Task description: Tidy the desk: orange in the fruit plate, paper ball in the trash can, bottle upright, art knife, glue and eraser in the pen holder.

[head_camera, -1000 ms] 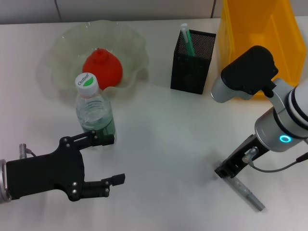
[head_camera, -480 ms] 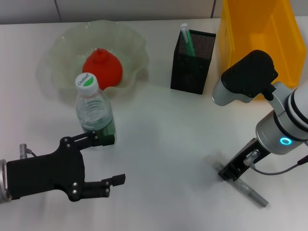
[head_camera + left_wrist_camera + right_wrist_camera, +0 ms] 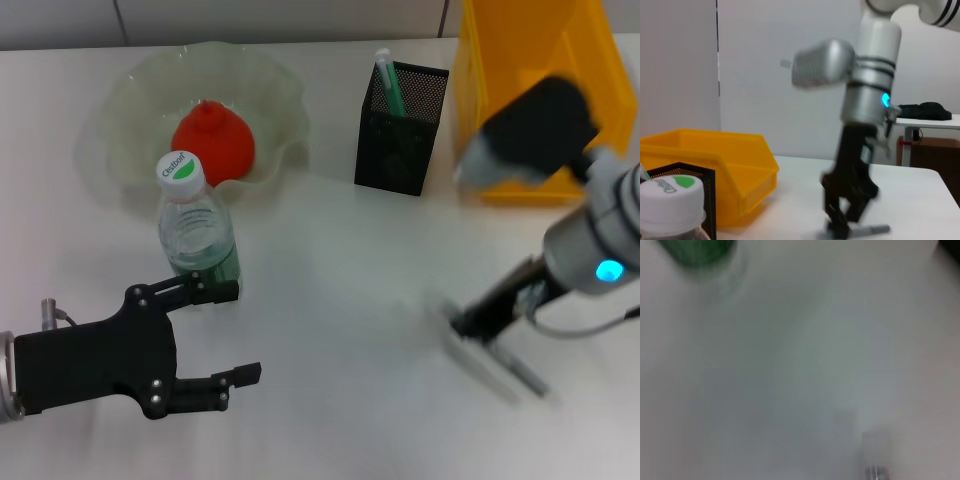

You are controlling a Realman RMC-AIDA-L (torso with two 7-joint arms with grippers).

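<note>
The orange lies in the pale-green fruit plate. The bottle stands upright in front of the plate; its cap also shows in the left wrist view. My left gripper is open and empty, just in front of the bottle. My right gripper is shut on the grey art knife, low over the table at the right; it also shows in the left wrist view. The black pen holder holds a green-and-white stick. The eraser and paper ball are out of view.
The yellow trash can stands at the back right, close behind my right arm, and next to the pen holder. Bare white table lies between the two grippers. The right wrist view is blurred and shows only table and a green patch.
My right arm has only just begun to move, and the art knife with its gripper; both are motion-blurred now. The left arm and the bottle have not moved.
</note>
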